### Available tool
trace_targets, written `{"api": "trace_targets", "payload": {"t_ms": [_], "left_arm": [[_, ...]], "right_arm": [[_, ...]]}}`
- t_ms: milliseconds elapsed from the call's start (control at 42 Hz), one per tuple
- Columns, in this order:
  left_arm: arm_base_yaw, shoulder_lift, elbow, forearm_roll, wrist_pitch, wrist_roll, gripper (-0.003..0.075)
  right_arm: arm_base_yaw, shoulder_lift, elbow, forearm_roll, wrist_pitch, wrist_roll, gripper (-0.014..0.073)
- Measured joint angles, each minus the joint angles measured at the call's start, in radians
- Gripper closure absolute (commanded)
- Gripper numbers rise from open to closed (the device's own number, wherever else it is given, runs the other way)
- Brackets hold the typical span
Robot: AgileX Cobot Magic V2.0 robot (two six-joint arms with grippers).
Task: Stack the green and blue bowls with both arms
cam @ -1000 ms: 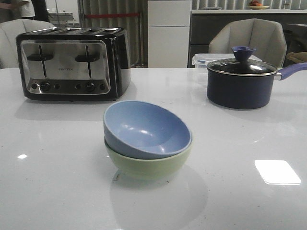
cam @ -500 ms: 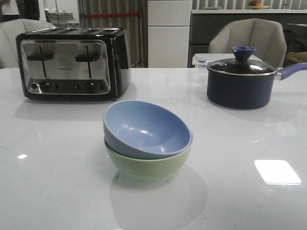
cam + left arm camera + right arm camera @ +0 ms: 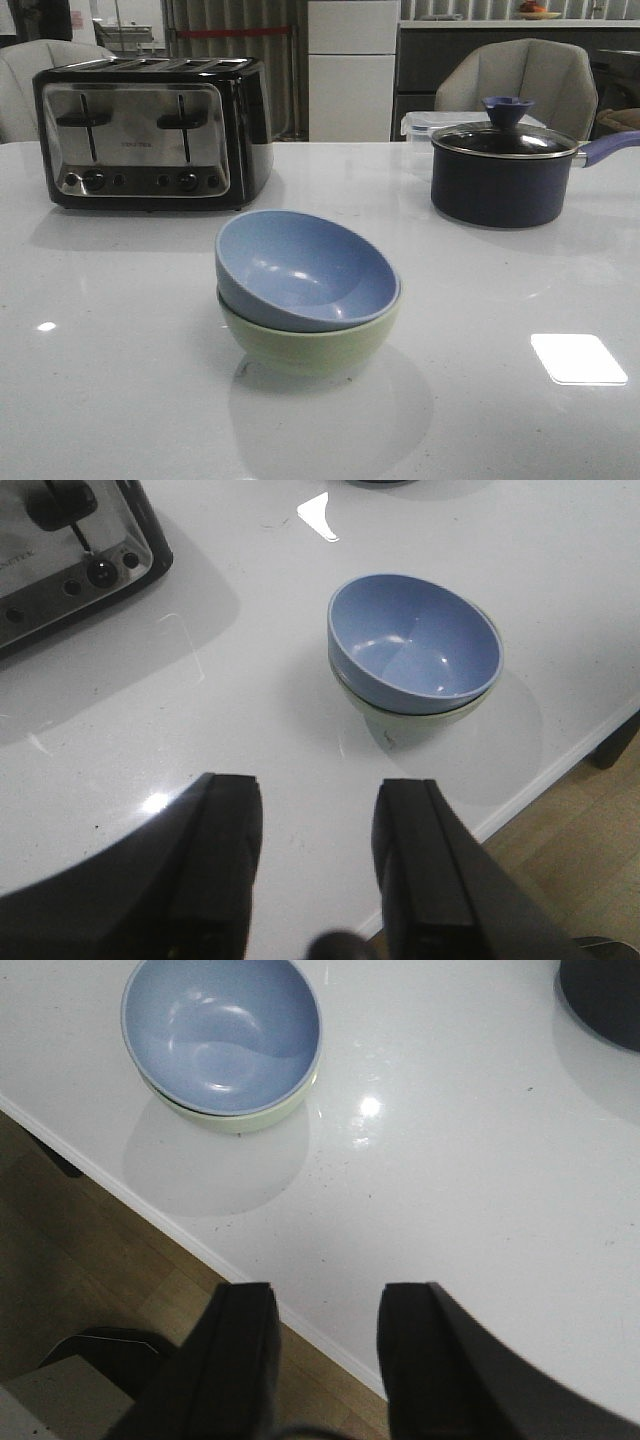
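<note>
On the white table we list one blue bowl nested in one green bowl, tilted away from the toaster side, near the table's front middle. Behind them on the left we record a black and chrome four-slot toaster; behind on the right, a dark navy lidded saucepan with a clear plastic container behind it. We note the left gripper held above the table, fingers apart and holding nothing, and the right gripper likewise spread and unloaded over the table's edge, both well apart from the bowls.
</note>
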Motion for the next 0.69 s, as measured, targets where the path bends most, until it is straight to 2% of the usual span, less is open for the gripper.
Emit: {"api": "trace_targets", "payload": {"t_ms": [143, 286, 690], "left_arm": [[0.0, 0.0, 0.0, 0.004, -0.008, -0.008, 0.0568], [0.0, 0.0, 0.0, 0.006, -0.01, -0.008, 0.0626], [0.0, 0.0, 0.0, 0.008, -0.012, -0.011, 0.0627]], "right_arm": [[0.0, 0.0, 0.0, 0.0, 0.0, 0.008, 0.0427], [0.0, 0.0, 0.0, 0.0, 0.0, 0.011, 0.0538], [0.0, 0.0, 0.0, 0.0, 0.0, 0.012, 0.0538]]}}
